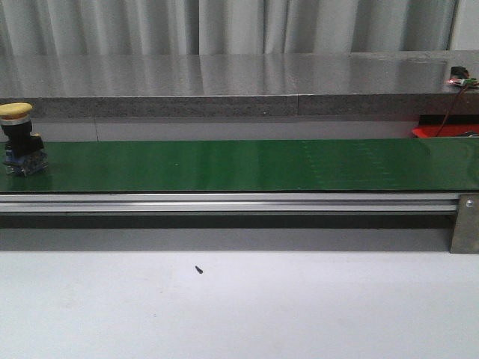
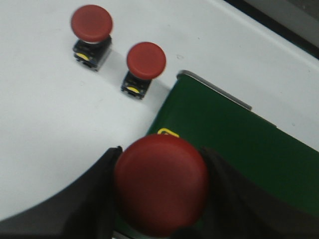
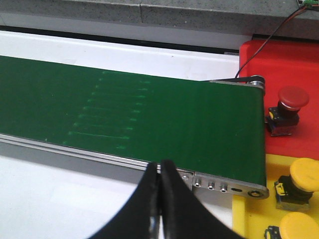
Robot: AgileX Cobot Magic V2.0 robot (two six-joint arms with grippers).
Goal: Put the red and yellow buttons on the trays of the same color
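A red button (image 2: pixel 160 183) sits clamped between the fingers of my left gripper (image 2: pixel 158 191), its broad cap filling the gap between the two dark pads. It hangs over the end of the green conveyor belt (image 2: pixel 234 149), right at the rounded corner where the belt meets the white table (image 2: pixel 45 114). On that table, near the belt end, stand two more red buttons — the nearer one (image 2: pixel 144 62) and the farther one (image 2: pixel 91 25) — upright and a little apart from each other.

My right gripper (image 3: pixel 160 199) has its fingers pressed together on nothing, just off the belt's metal rail. At that end of the belt lie the red tray (image 3: pixel 289 64) with one red button (image 3: pixel 288 107) on it and the yellow tray (image 3: pixel 259 209) with two yellow buttons (image 3: pixel 304 181), the second (image 3: pixel 298 225) cut by the frame edge.

Only the front view shows a yellow button (image 1: pixel 19 138) riding upright on the belt's far left — neither gripper appears there.
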